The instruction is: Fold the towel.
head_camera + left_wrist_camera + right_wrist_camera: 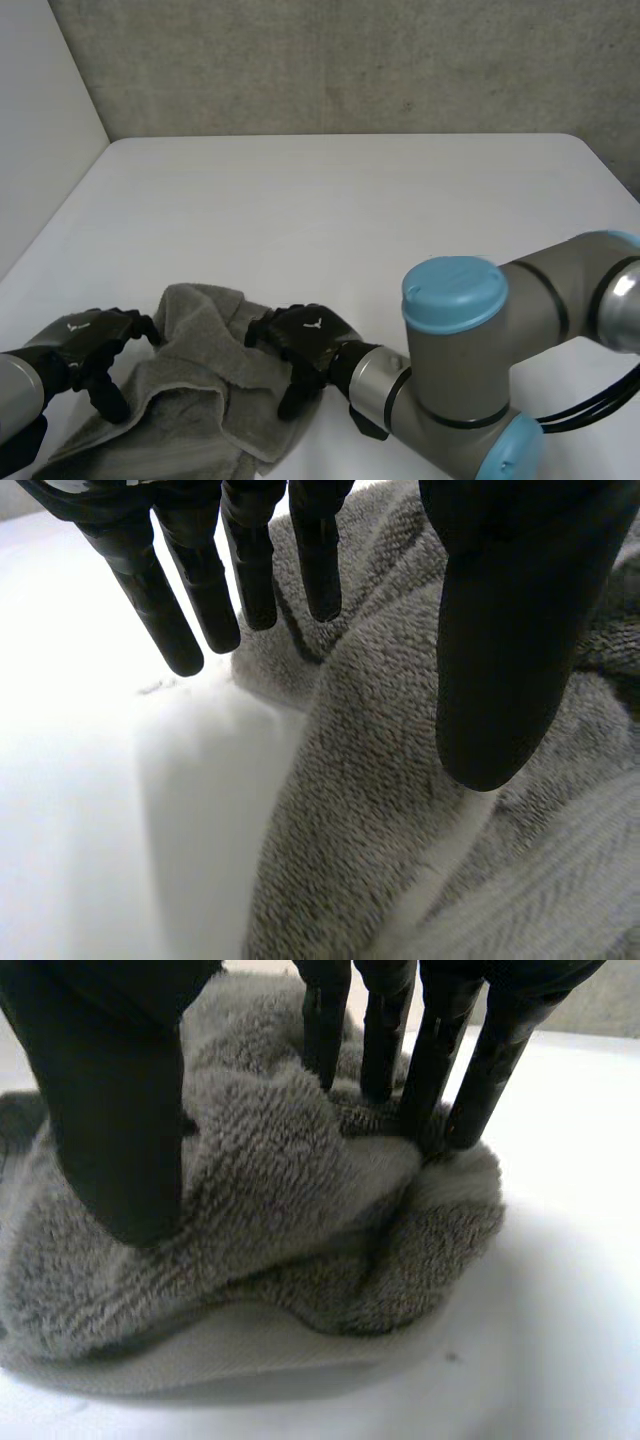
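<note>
Grey towel (200, 400) lies crumpled near the counter's (350, 220) front edge, right hand (310, 338) fingers (325, 1030) and thumb pinching a bunched fold, left hand (85, 340) fingers (150, 600) open astride its other edge, so lifting one-handed could drag it into a worse heap.

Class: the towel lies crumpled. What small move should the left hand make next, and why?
Probably close the left hand on the grey towel's edge: its straight fingers and thumb straddle it ungripped, while the right hand rests on the opposite side.
</note>
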You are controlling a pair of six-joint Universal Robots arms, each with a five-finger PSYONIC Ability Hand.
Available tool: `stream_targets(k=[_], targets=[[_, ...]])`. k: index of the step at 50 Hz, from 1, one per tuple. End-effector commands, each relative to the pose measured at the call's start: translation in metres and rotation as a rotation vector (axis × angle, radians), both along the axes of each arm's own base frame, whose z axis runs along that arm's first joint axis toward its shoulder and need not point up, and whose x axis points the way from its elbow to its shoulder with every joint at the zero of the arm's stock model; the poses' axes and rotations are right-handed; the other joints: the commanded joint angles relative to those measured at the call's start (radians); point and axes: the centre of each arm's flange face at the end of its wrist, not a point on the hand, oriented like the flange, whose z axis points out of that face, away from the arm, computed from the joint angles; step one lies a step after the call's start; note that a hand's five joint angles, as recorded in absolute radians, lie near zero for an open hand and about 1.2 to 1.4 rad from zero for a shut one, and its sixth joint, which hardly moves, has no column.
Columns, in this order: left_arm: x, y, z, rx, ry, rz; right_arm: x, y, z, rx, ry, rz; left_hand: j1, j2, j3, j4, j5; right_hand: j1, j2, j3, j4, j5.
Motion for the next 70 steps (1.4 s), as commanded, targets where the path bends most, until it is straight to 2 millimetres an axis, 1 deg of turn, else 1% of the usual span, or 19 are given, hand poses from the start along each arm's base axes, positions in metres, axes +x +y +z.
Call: stream_targets(k=[1,8,13,31,44,46,51,55,58,60,61,62,63,64,65,66,68,69,70], targets=[[-0.001,0.011,-0.003,0.009,0.001,-0.002,0.007,-0.016,-0.016,-0.076,-0.009,-0.085,0.003,0.004,0.004,0.005,0.005,1.011,0.961,0.956,0.951,0.949],[-0.003,0.016,-0.005,0.002,0.006,-0.014,0.003,-0.034,0.027,-0.209,-0.091,-0.206,-0.038,-0.037,-0.037,-0.036,-0.037,1.015,0.964,0.959,0.954,0.952],[-0.005,0.015,-0.009,-0.01,0.027,-0.007,-0.017,-0.059,0.057,-0.269,-0.128,-0.293,-0.076,-0.076,-0.076,-0.074,-0.075,1.015,0.964,0.959,0.954,0.952],[-0.023,0.026,-0.013,0.004,0.087,-0.055,-0.03,-0.076,0.058,-0.332,-0.087,-0.337,-0.067,-0.067,-0.067,-0.065,-0.066,1.015,0.964,0.959,0.954,0.952],[-0.019,0.015,-0.032,0.013,0.045,-0.009,-0.034,-0.083,0.057,-0.337,-0.079,-0.355,-0.044,-0.043,-0.043,-0.042,-0.042,1.015,0.964,0.959,0.954,0.952],[-0.017,0.014,-0.036,0.023,0.029,0.004,-0.034,-0.084,0.058,-0.34,-0.08,-0.355,0.044,0.045,0.045,0.046,0.046,1.015,0.964,0.959,0.954,0.952],[-0.021,0.011,-0.045,0.032,-0.004,-0.001,-0.033,-0.085,0.06,-0.387,-0.054,-0.336,0.97,0.97,0.97,0.972,0.971,1.015,0.964,0.959,0.954,0.952],[-0.026,0.002,-0.043,-0.012,-0.003,-0.021,-0.031,-0.088,0.064,-0.453,-0.024,-0.317,0.971,0.972,0.972,0.974,0.973,1.015,0.964,0.959,0.954,0.952],[-0.032,-0.019,-0.025,-0.131,0.01,-0.028,-0.026,-0.094,0.07,-0.538,0.007,-0.298,0.971,0.972,0.972,0.974,0.973,1.015,0.964,0.959,0.954,0.952],[-0.044,-0.048,0.013,-0.335,0.033,-0.031,-0.017,-0.109,0.09,-0.679,-0.007,-0.298,0.971,0.972,0.972,0.974,0.973,1.015,0.964,0.959,0.954,0.952],[-0.044,-0.048,0.013,-0.336,0.034,-0.031,-0.017,-0.11,0.09,-0.679,-0.007,-0.298,0.971,0.972,0.972,0.974,0.973,1.015,0.964,0.959,0.954,0.952],[-0.052,-0.061,0.038,-0.447,0.051,-0.032,-0.015,-0.122,0.106,-0.771,-0.038,-0.322,0.971,0.972,0.972,0.974,0.973,1.015,0.964,0.959,0.954,0.952],[-0.052,-0.061,0.038,-0.448,0.052,-0.032,-0.016,-0.138,0.127,-0.882,-0.071,-0.371,0.971,0.972,0.972,0.974,0.973,1.015,0.964,0.959,0.954,0.952],[-0.06,-0.074,0.066,-0.566,0.075,-0.027,-0.016,-0.138,0.127,-0.883,-0.071,-0.372,0.971,0.972,0.972,0.974,0.973,1.015,0.964,0.959,0.954,0.952],[-0.067,-0.085,0.098,-0.686,0.104,-0.013,-0.02,-0.15,0.15,-0.994,-0.105,-0.425,0.971,0.972,0.972,0.974,0.973,1.015,0.964,0.959,0.954,0.952],[-0.067,-0.085,0.098,-0.687,0.104,-0.013,-0.02,-0.151,0.15,-0.995,-0.105,-0.426,0.971,0.972,0.972,0.974,0.973,1.015,0.964,0.959,0.954,0.952],[-0.075,-0.1,0.155,-0.893,0.161,0.024,-0.026,-0.164,0.197,-1.205,-0.196,-0.538,0.971,0.972,0.972,0.974,0.973,1.015,0.964,0.959,0.954,0.952],[-0.076,-0.1,0.156,-0.894,0.162,0.024,-0.026,-0.164,0.197,-1.206,-0.196,-0.538,0.971,0.972,0.972,0.974,0.973,1.015,0.964,0.959,0.954,0.952],[-0.079,-0.104,0.176,-0.963,0.188,0.037,-0.03,-0.164,0.22,-1.287,-0.252,-0.585,0.971,0.972,0.972,0.974,0.973,1.015,0.964,0.959,0.954,0.952]])
